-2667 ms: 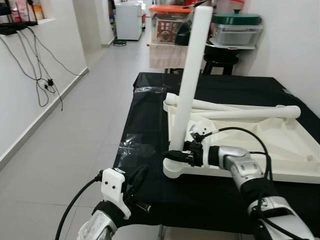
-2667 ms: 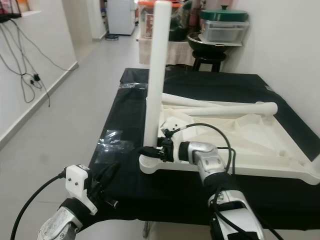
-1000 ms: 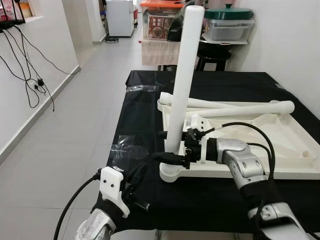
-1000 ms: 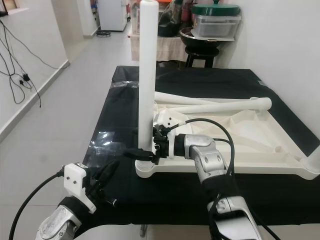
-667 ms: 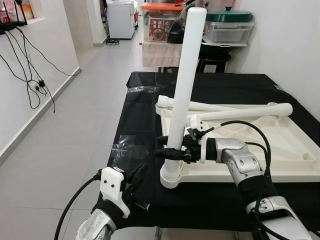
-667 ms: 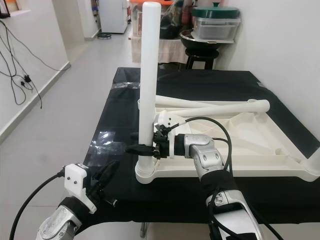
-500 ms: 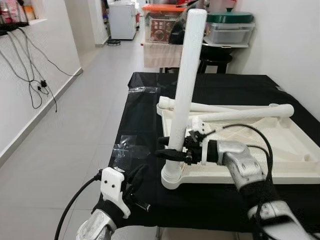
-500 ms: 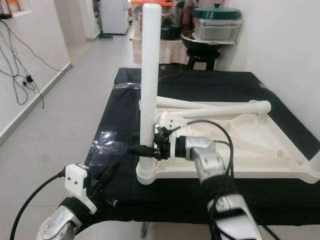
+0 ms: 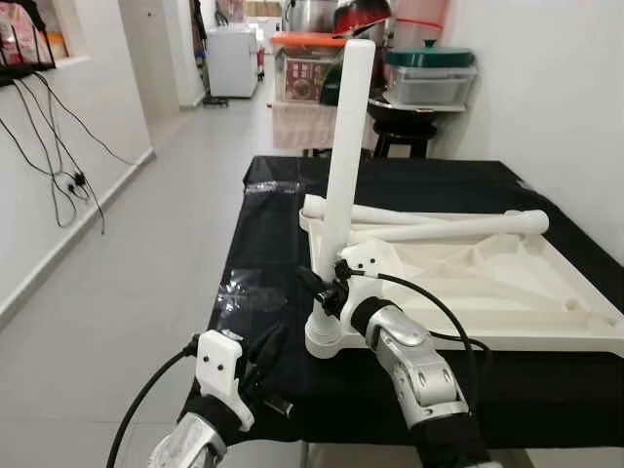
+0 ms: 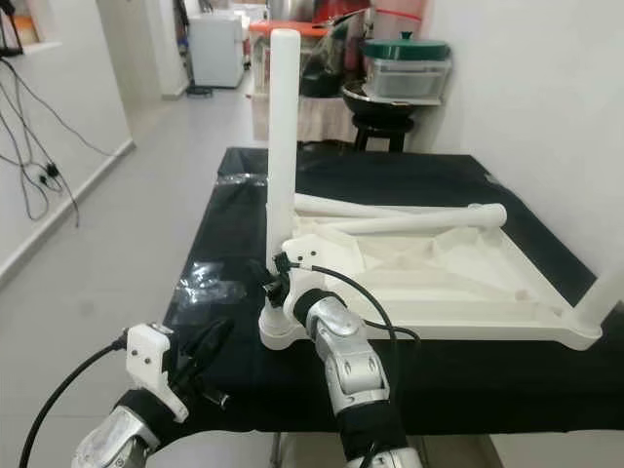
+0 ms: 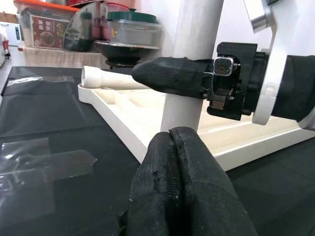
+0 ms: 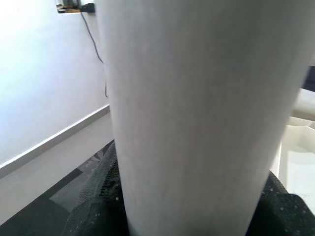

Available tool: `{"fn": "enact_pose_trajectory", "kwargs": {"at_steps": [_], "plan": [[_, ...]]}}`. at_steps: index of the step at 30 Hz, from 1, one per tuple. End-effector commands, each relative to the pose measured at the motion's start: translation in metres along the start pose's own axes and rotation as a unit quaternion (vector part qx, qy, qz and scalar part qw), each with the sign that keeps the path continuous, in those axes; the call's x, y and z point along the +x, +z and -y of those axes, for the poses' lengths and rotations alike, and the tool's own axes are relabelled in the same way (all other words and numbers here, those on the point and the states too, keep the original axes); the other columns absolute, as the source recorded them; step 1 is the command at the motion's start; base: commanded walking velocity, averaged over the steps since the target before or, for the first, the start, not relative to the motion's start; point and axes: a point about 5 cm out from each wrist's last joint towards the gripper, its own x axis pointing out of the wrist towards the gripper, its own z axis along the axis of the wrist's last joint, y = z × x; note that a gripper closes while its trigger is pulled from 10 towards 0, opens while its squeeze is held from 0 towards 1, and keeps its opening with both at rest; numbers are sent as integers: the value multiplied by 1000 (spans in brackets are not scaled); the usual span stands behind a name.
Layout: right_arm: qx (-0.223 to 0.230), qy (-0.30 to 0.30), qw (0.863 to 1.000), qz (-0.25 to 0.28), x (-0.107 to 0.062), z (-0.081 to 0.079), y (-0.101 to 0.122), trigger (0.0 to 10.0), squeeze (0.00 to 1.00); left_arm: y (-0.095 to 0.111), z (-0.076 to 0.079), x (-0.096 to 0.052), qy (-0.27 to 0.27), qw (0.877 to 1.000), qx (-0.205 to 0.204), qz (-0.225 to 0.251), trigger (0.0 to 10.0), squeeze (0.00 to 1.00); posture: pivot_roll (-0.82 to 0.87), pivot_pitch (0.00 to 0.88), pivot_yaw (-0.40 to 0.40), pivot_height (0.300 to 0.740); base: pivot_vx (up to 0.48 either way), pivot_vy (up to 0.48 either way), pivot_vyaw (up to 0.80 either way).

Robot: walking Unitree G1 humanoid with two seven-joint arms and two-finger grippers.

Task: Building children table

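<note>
Right claw (image 9: 320, 292) clamped around tall white plastic leg (image 9: 341, 146).
Standing upright at corner of upturned white tabletop (image 9: 507, 283) on black-covered bench (image 9: 263, 253); left claw (image 11: 179, 162) clenched; grey tiled floor (image 9: 127, 263).

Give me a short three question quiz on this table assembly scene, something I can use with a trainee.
1. True or false: the right gripper is shut on the upright table leg.
2. Where do the two loose legs lie? A: on the floor. B: across the far side of the upturned tabletop. C: in the left gripper.
3. Fill in: the tabletop rests on a ___ cloth.

Key
1. True: its fingers sit on either side of the leg, low down near the corner socket.
2. B.
3. Black.
</note>
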Motion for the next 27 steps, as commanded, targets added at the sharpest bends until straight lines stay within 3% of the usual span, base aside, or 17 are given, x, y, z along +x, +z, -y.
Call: {"fn": "enact_pose_trajectory", "kwargs": {"at_steps": [1,2,4,5,8,10,12,14,15,17,19,22,23,24,27], "plan": [[-3,-39,997,-62,-6,14,-25,2745,0,0,-1,-1,6,1000,2,1,10000,0,62,0,-55,740,0,0,0],[-7,-38,997,-68,-6,13,-26,10000,0,0,-1,-1,7,1000,2,1,10000,0,62,0,-55,740,0,0,0],[-1,-19,998,-65,-6,9,-25,10000,0,0,-1,-1,6,1000,1,1,10000,0,60,0,-55,740,0,0,0],[7,19,998,-54,-5,3,-21,10000,1000,0,-1,-1,5,1000,1,1,10000,0,60,0,-55,740,0,0,0],[12,47,998,-45,-4,0,-18,10000,1000,0,0,0,5,1000,1,1,10000,0,60,0,-54,740,0,0,0],[6,133,991,-14,-4,-6,-3,10000,1000,0,0,1,5,1000,2,0,10000,0,61,0,-55,740,0,0,0],[-9,168,986,-5,-5,-5,2,10000,980,0,0,1,6,1000,3,0,10000,0,62,0,-57,740,0,0,0],[-9,168,986,-5,-5,-5,2,10000,980,0,0,1,6,1000,3,0,10000,0,62,0,-57,740,0,0,0],[-34,211,977,-4,-6,-5,5,10000,0,0,0,2,6,1000,4,0,10000,0,67,0,-64,740,0,0,0],[-50,235,971,-7,-7,-4,5,10000,0,0,0,2,7,1000,4,1,10000,0,67,0,-64,740,0,0,0],[-72,291,954,-24,-3,2,5,10000,0,0,0,3,9,1000,4,2,10000,0,79,0,-72,740,0,0,0],[-77,310,947,-37,3,10,7,10000,0,0,0,3,10,1000,3,4,10000,0,84,0,-74,740,0,0,0],[-71,312,947,-35,6,14,11,4039,0,0,0,3,10,1000,3,4,10000,0,86,0,-75,740,0,0,0],[-63,313,947,-32,9,18,15,196,0,0,0,3,10,1000,3,4,10000,0,86,0,-75,740,0,0,0],[-54,322,945,-27,11,25,21,0,0,0,1,3,11,1000,2,5,10000,0,92,0,-78,740,0,0,0]]}}
